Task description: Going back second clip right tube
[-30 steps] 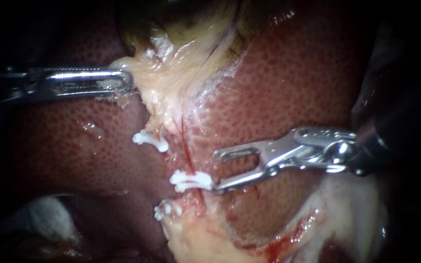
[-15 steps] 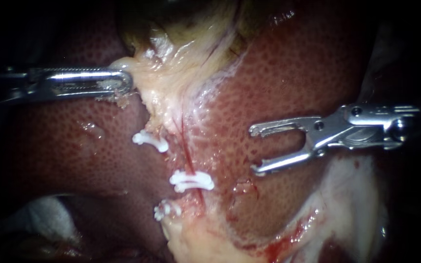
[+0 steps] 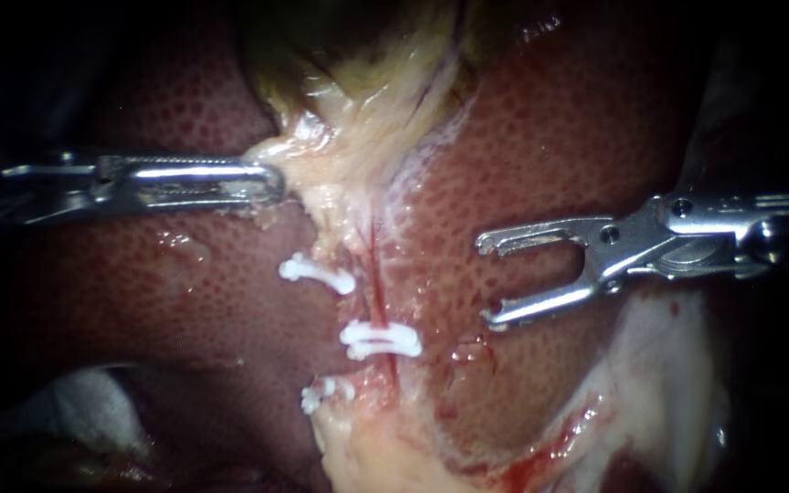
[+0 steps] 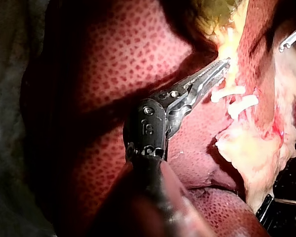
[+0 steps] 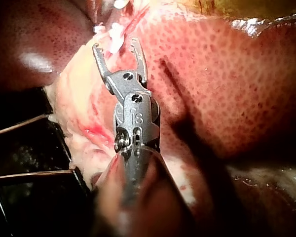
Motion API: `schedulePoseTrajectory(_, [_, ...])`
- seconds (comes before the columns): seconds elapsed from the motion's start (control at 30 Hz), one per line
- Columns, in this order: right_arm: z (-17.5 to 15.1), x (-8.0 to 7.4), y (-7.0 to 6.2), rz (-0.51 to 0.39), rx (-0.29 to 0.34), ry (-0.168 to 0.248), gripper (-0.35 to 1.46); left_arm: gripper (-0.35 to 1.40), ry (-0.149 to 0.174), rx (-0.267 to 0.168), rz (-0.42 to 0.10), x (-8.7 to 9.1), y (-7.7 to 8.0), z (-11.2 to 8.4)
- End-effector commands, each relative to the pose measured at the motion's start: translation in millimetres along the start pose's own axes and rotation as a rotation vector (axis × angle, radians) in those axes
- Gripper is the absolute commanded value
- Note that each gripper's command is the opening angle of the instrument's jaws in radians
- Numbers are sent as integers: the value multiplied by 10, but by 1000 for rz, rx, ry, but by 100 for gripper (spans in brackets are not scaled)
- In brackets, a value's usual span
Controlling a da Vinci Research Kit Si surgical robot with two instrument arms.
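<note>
White clip [image 3: 381,340] across thin red tube [image 3: 376,274]

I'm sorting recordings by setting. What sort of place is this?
Probably a surgical practice bench: an exposed liver, white clips on a tube, and the left instrument and right instrument beside them.

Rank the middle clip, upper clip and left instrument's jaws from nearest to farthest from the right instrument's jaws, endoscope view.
1. Middle clip, just left of them.
2. Upper clip, farther left.
3. Left instrument, upper left, gripping pale tissue.
</note>
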Motion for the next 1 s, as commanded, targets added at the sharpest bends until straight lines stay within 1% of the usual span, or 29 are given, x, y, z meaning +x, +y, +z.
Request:
schedulePoseTrajectory(0.03, [0, 0, 0, 1, 0, 0, 49, -35, -9, 5, -1, -2, -1, 4])
schedulePoseTrajectory(0.2, [0, 0, -1, 1, 0, 0, 49, -35, -22, 0, -2, -10, -6, 25])
schedulePoseTrajectory(0.47, [-1, 0, -1, 1, 0, 3, 49, -35, -28, 1, 1, -12, -13, 43])
schedulePoseTrajectory(0.63, [-1, 0, -1, 1, -1, 6, 49, -35, -34, 0, 2, -13, -18, 44])
schedulePoseTrajectory(1.0, [-4, 1, -2, 3, -1, 9, 49, -35, -34, 0, 2, -13, -18, 44])
